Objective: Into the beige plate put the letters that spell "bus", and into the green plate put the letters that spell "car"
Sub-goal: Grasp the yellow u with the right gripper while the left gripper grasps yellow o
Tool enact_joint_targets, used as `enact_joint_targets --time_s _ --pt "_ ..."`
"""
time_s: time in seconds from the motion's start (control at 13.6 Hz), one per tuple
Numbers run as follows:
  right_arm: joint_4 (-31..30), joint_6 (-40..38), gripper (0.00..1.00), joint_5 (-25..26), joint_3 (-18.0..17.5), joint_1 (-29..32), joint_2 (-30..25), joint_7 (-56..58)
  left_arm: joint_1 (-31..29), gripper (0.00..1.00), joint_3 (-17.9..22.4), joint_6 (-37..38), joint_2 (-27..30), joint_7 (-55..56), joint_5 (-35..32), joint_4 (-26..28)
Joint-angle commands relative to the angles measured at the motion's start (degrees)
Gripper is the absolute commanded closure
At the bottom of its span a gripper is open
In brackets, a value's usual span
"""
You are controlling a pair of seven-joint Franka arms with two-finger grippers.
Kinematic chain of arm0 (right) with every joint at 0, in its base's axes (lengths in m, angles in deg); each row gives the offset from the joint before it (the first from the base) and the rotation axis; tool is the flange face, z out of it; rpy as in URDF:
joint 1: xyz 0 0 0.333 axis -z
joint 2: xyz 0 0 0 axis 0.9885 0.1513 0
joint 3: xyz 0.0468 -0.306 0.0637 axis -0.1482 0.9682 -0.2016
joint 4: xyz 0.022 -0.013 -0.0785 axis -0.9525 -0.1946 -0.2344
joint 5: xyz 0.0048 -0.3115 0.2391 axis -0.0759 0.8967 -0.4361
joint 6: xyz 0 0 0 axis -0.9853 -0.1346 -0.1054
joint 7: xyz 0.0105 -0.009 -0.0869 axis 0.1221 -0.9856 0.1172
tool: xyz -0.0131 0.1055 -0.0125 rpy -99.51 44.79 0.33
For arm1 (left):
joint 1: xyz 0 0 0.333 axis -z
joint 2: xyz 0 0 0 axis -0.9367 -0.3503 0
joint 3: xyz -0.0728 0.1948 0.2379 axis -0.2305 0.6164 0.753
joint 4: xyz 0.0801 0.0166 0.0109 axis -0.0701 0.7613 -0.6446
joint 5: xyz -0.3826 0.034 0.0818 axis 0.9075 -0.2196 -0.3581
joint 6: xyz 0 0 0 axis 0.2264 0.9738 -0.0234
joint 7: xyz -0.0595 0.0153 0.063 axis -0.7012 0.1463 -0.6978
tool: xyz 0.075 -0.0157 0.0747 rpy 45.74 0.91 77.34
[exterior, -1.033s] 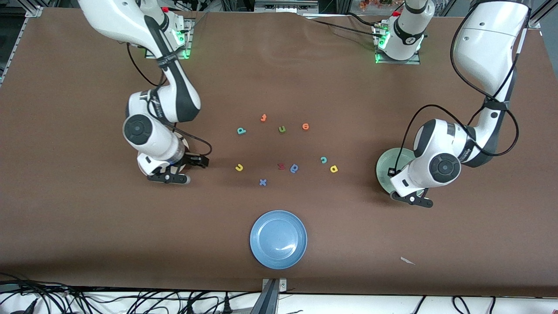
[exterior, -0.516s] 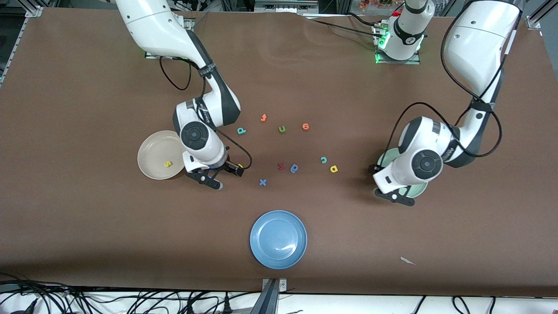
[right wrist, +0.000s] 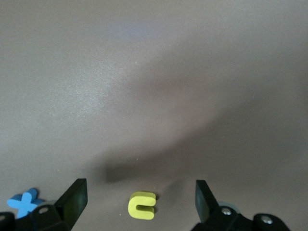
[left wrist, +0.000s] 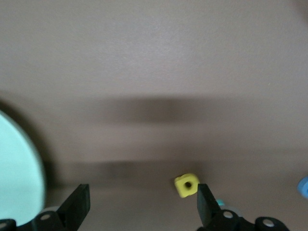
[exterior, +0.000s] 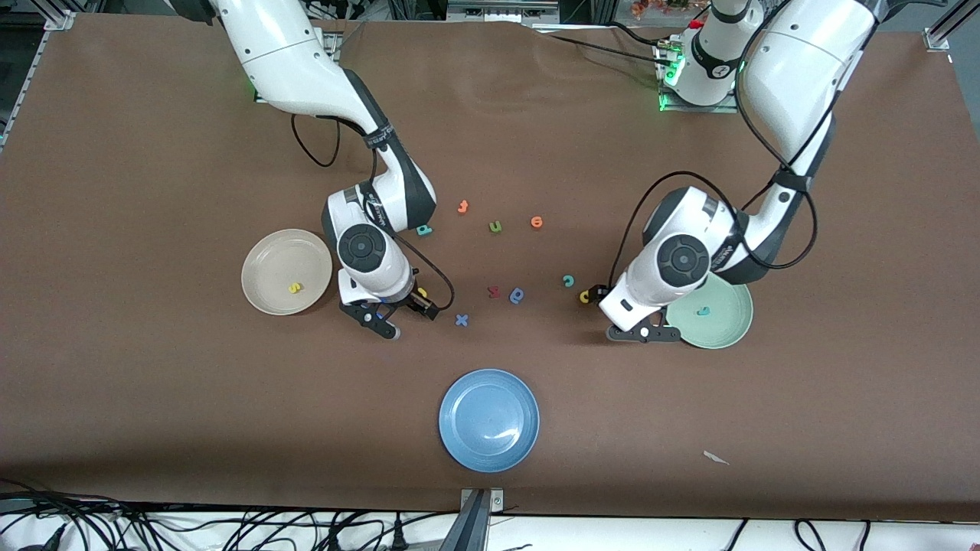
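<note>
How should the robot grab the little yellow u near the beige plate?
Probably from straight above. The yellow u lies flat on the table, so only its thin edges can be pinched. The right gripper is open with a finger on each side of the letter. Closing across the u's two outer sides, not its open mouth, looks like the firmest hold.

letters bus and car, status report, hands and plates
Left hand open over yellow a. Right hand open over yellow u. Yellow s in beige plate, teal r in green plate. Nothing blocking.
</note>
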Motion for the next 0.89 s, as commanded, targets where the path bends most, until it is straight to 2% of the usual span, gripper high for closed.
enact_joint_targets --time_s 0.0,0.07,0.15,0.66,0.74,0.81 --pt "2.1 0.3 0.01 -1.2 0.2 -0.9 1.9 -3.6 2.1 0.13 0.1 -4.5 -2.5 8.2 -1.0 -0.4" --pt "2.0 2.0 0.02 -1.8 0.1 -1.0 1.9 -4.6 2.2 0.28 0.1 -5.7 -2.9 10.1 -1.0 -0.4" --pt "1.9 3.2 0.02 -2.7 -0.6 -1.1 1.9 -5.2 2.3 0.32 0.1 -6.0 -3.4 10.8 -1.0 -0.3" --pt "0.0 4.1 0.06 -2.8 -1.2 -0.8 1.5 -2.9 3.2 0.32 0.1 -7.1 -5.7 13.1 -1.0 0.6" --pt "-0.8 4.1 0.07 -2.9 -1.2 -0.8 1.2 -2.2 3.3 0.39 0.1 -7.1 -5.8 13.1 -1.0 0.6" --pt "-1.3 4.4 0.08 -2.9 -1.2 -0.8 1.1 -2.1 3.3 0.41 0.1 -7.1 -5.8 13.1 -1.0 0.7"
